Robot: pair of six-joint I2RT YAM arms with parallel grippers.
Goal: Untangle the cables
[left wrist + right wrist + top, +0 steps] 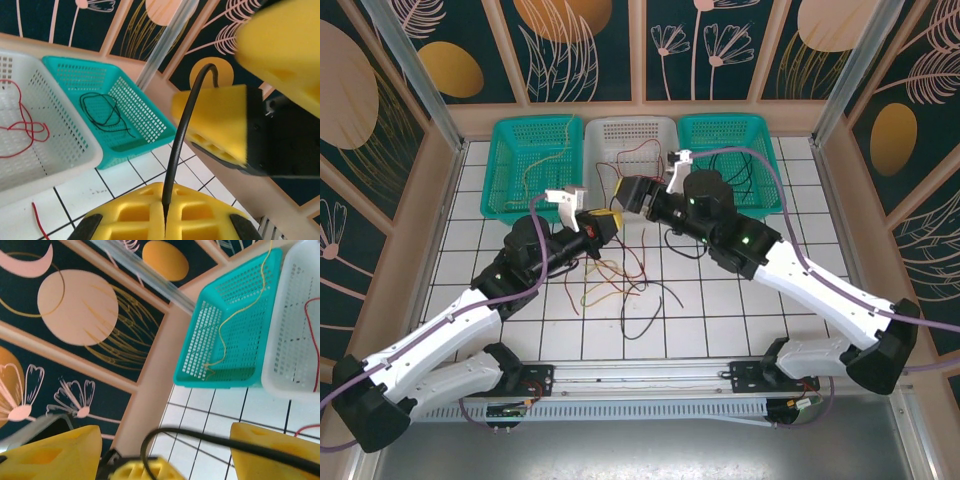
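We see the left pincer (165, 200) clenched on a black cable (181, 132), which runs up between the wide-open fingers of the right pincer (165, 442). The other cables (607, 275), red, yellow and black, lie tangled on the table (740, 300) just in front of the white basket (630, 121).

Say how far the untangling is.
Done: a thin yellow cable in the left teal plastic basket, a red cable in the white basket, a black cable in the right teal basket. In hand: left gripper pinches another black cable. Left: the tangle on the tiles.
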